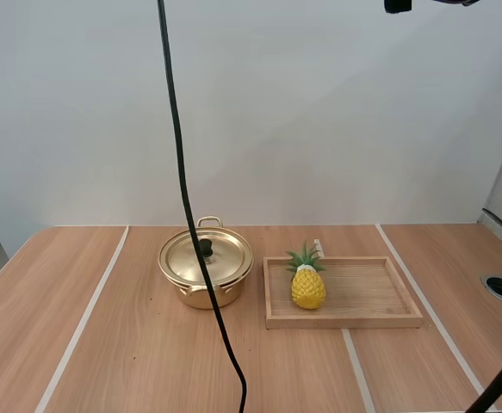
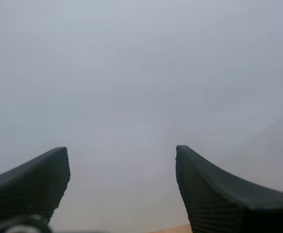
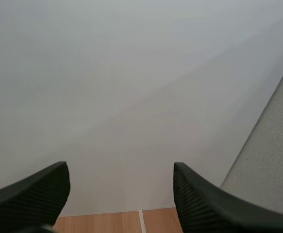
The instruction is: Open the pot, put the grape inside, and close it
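Desk: light wood-grain desk crossed by pale strips, set against a plain pale grey wall, as I see it from the high camera.
Pot: round gold-coloured metal pot, standing upright a little left of the desk's middle, with a loop handle on its far side.
Lid: matching gold lid with a black knob, seated flat on the pot, so the pot is closed.
Tray: shallow rectangular tray of light wood, just beside the pot on its right, with a narrow gap between them.
Fruit: small yellow pineapple with a green leafy crown, inside the tray at the end nearest the pot, crown pointing toward the wall.
Left jaws: wide apart, ribbed inner faces turned to each other, nothing between them. They face the wall, with a sliver of desk just past them.
Right jaws: likewise wide apart and holding nothing, facing the wall above the desk's far edge.
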You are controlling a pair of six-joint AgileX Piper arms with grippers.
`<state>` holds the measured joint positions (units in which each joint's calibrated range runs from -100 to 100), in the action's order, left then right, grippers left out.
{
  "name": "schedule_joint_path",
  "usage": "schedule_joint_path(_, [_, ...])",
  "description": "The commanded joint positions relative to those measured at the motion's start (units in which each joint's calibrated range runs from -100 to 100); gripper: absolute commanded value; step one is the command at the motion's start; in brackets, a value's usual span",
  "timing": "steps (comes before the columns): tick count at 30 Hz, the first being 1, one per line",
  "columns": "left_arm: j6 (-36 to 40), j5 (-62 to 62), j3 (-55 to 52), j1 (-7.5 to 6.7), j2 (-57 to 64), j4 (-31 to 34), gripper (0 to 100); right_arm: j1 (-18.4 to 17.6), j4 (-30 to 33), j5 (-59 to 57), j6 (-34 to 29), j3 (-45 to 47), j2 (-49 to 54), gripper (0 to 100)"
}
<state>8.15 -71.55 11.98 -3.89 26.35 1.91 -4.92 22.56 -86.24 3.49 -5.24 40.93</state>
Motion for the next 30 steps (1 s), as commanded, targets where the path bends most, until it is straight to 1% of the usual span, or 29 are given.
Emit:
schedule_joint_path(1, [0.8,2.7,0.6,-0.15,3.5,0.5,88,0.2,-1.9,2.6,4.0,-0.7,0.8,100])
schedule_joint_path(2, [0.8,2.7,0.6,-0.15,4.3,0.5,75,0.2,-2.6,3.3,4.8,-0.7,0.8,100])
schedule_joint_path(3, [0.8,2.7,0.6,-0.15,5.2,0.5,58,0.2,-2.9,3.6,4.8,-0.7,0.8,94])
schedule_joint_path(4, [0.9,2.7,0.6,-0.15,6.2,0.5,41,0.2,-3.6,3.7,4.8,-0.7,0.8,76])
schedule_joint_path(5, [1.0,2.7,0.6,-0.15,6.8,0.6,23,0.2,-3.9,3.7,4.5,-0.7,0.8,60])
schedule_joint_path(6, [1.3,2.7,0.6,-0.15,7.5,1.2,6,0.2,-3.9,3.7,3.7,-0.7,0.8,39])
schedule_joint_path(7, [1.8,2.7,0.6,-0.15,8.1,2.2,0,0.2,-3.9,3.7,2.6,-0.7,0.8,16])
schedule_joint_path(8, [2.4,2.7,0.6,-0.15,8.7,3.3,0,0.2,-3.8,3.7,1.3,-0.7,0.8,0])
schedule_joint_path(11, [2.6,1.8,0.6,-0.15,9.9,6.1,0,0.2,-3.8,3.7,-0.7,-0.7,0.8,0])
schedule_joint_path(13, [2.7,-0.9,0.6,-0.15,10.7,6.3,0,0.2,-3.8,3.7,-0.7,-0.7,0.8,0])
schedule_joint_path(15, [4.5,-3.4,0.6,-0.15,11.5,6.3,0,0.2,-3.8,3.7,-0.7,-0.7,0.8,0])
schedule_joint_path(17, [5.9,-2.7,-0.2,-0.15,12.9,6.3,0,0.2,-3.8,3.9,-0.6,-0.7,1.1,0])
schedule_joint_path(21, [5.9,5.2,-3.9,-0.15,17.4,6.3,0,0.2,-3.8,9.4,-0.5,0.0,3.4,0])
schedule_joint_path(26, [5.9,18.2,-12.4,-0.15,24.9,6.5,0,0.2,-4.9,21.0,-0.5,4.1,10.0,0])
schedule_joint_path(30, [5.9,27.4,-21.1,-0.15,31.3,6.5,0,0.2,-7.7,23.3,-0.5,9.0,15.0,0])
